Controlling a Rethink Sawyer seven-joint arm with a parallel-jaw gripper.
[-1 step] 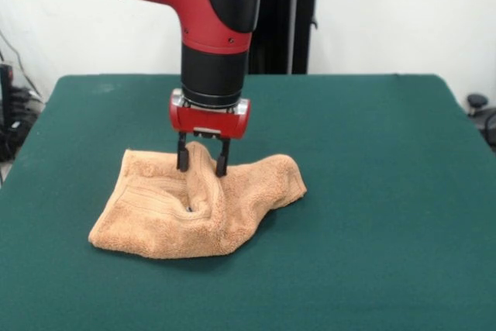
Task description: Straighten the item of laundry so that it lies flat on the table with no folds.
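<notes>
The item of laundry point(194, 211), a tan terry towel, lies crumpled on the dark green table point(372, 191), left of centre. A ridge of cloth is pulled up into a peak near its back edge. My gripper point(202, 167) stands straight down over that peak, its two black fingers either side of the raised fold and closed on it. A woven band stripe shows on the towel's left part. The towel's right end bulges in a thick fold.
The table runs off the bottom of the view and its left and right edges are in view. A black stand point(291, 17) rises behind the table. Cables and dark gear point(12, 114) sit off the left side.
</notes>
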